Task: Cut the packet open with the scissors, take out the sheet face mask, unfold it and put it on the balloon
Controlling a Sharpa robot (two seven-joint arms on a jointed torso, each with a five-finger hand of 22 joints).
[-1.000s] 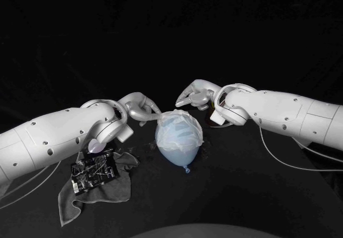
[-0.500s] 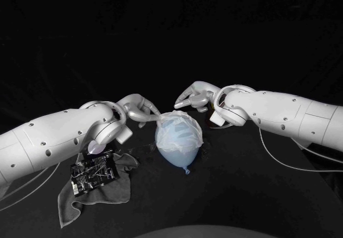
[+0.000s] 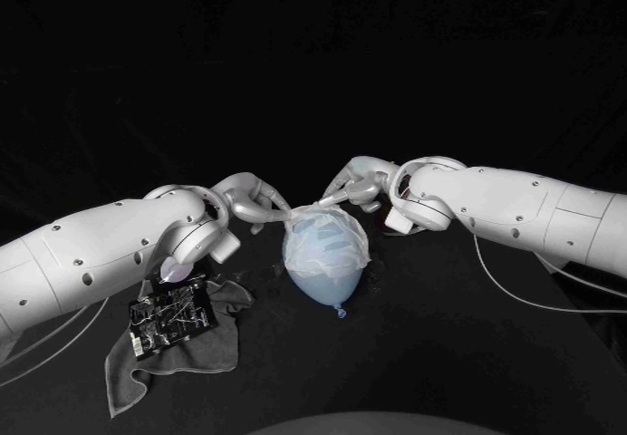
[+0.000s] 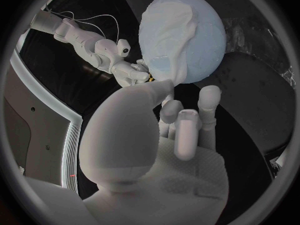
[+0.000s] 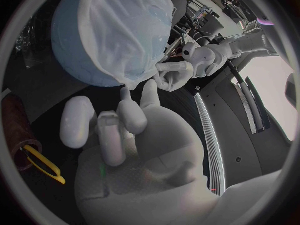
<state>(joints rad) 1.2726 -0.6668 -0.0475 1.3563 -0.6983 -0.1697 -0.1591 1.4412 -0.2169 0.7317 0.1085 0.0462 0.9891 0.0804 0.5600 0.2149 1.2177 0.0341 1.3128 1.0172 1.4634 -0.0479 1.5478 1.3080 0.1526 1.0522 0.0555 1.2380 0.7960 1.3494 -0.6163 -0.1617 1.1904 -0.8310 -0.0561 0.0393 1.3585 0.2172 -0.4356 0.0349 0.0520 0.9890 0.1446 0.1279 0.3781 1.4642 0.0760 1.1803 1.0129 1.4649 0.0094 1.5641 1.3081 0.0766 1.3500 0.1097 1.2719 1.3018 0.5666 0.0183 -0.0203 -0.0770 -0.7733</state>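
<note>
Nearest me, the packet [image 3: 170, 314] lies on the cloth [image 3: 196, 353] at eight o'clock from the balloon [image 3: 324, 283]. The sheet face mask [image 3: 327, 240] drapes the balloon on the tabletop [image 3: 444, 344]. My left robot hand [image 3: 255, 204] at ten and right robot hand [image 3: 352, 184] at one pinch its far edge, probably smoothing it.
</note>
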